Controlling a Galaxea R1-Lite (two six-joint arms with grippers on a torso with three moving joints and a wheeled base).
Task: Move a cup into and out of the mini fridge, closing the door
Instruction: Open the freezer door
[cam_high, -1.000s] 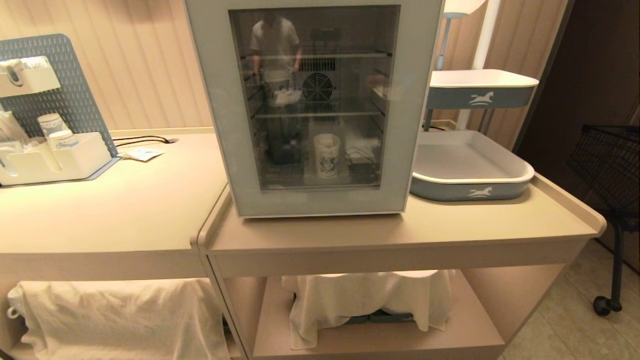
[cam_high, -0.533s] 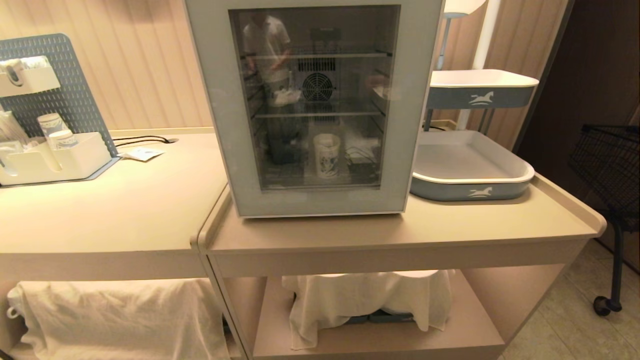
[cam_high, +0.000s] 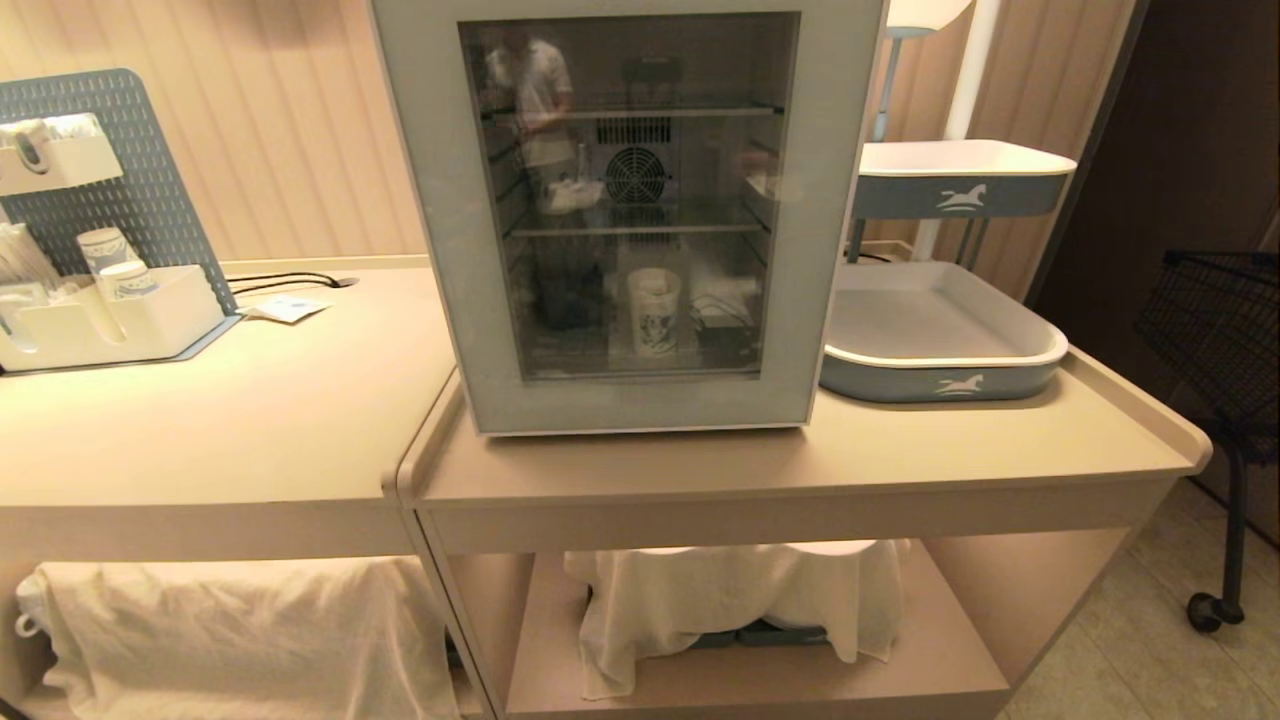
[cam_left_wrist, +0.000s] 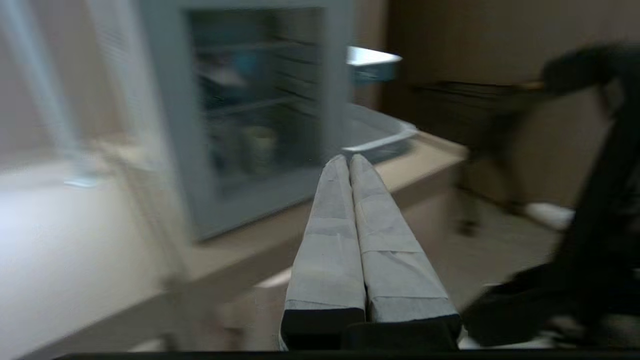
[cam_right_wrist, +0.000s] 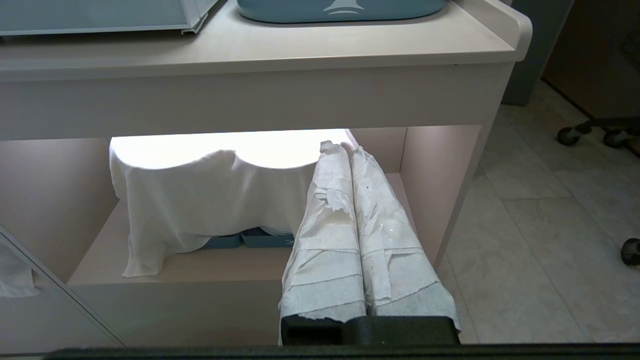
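The white mini fridge (cam_high: 440, 250) stands on the counter with its door (cam_high: 830, 240) shut. Through the tinted glass I see the cup (cam_high: 654, 310), white with a blue pattern, upright on the bottom shelf. Neither arm shows in the head view. My left gripper (cam_left_wrist: 348, 159) is shut and empty, held in the air in front of the counter's edge and pointing toward the door (cam_left_wrist: 172, 150); the cup (cam_left_wrist: 259, 145) shows dimly behind the glass. My right gripper (cam_right_wrist: 345, 147) is shut and empty, parked low, facing the open shelf under the counter.
A blue-and-white tray (cam_high: 940, 345) sits right of the fridge, with a tiered cart (cam_high: 960, 175) behind it. A pegboard organiser (cam_high: 100, 300) with cups stands at the far left. White cloths (cam_high: 730, 600) cover things on the lower shelves. A black wire basket (cam_high: 1215, 330) stands at the right.
The head view holds steady. The reflection of a person in the door glass has shifted slightly to the left. No arm has come into that view.
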